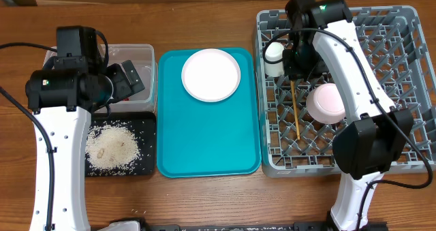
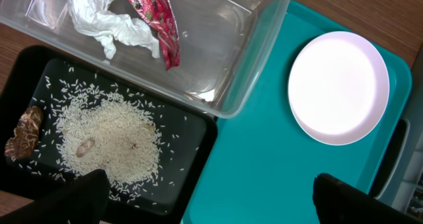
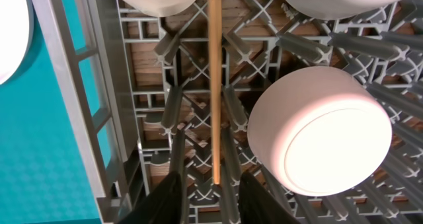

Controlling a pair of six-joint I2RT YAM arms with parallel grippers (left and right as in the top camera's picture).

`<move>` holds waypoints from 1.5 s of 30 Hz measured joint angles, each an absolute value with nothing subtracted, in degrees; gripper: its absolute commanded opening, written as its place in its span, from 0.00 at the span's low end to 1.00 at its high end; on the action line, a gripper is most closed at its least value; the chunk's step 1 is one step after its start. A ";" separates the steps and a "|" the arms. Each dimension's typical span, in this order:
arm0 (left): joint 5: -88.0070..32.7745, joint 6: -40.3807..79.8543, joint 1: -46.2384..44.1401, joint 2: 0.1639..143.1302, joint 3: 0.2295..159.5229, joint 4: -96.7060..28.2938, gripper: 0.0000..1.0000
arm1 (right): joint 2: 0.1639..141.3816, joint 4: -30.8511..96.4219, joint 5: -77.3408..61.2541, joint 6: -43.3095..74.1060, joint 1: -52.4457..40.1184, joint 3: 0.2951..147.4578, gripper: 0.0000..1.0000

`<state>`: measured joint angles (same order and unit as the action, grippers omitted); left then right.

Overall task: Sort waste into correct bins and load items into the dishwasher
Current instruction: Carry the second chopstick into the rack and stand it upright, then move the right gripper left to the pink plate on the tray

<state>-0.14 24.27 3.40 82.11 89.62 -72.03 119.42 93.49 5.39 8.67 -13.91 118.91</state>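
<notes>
Peeking down the right wrist view: right gripper (image 3: 211, 201) jaws narrowly parted around the chopstick (image 3: 214, 85) tip, not pinching it, in the grey rack (image 3: 109, 118) right of the teal tray (image 1: 204, 135). Left gripper (image 2: 211, 197) jaws wide, empty. Only the left wrist view shows tissue (image 2: 106, 19) and red wrapper (image 2: 158, 22) inside the clear tub (image 2: 254, 59) left of that tray; overhead, the arm covers them.

Wooden table (image 1: 204, 13), clear tub (image 1: 139, 57), black tray (image 1: 145, 132), teal tray (image 1: 204, 135), grey rack (image 1: 402, 40)
</notes>
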 measured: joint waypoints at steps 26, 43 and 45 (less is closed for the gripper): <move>-0.14 24.27 3.40 82.11 89.62 -72.03 1.00 | 119.42 77.56 -18.57 8.78 -21.87 118.80 0.25; -0.14 24.27 3.40 82.11 89.62 -72.03 1.00 | 119.42 69.93 -12.62 8.71 -36.80 117.71 0.26; -0.14 24.27 3.38 82.11 89.62 -72.05 1.00 | 119.42 67.92 -12.62 8.71 -37.04 117.25 0.26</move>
<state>-0.14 24.27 3.38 82.11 89.62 -72.05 119.42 67.92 -12.62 8.71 -37.04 117.25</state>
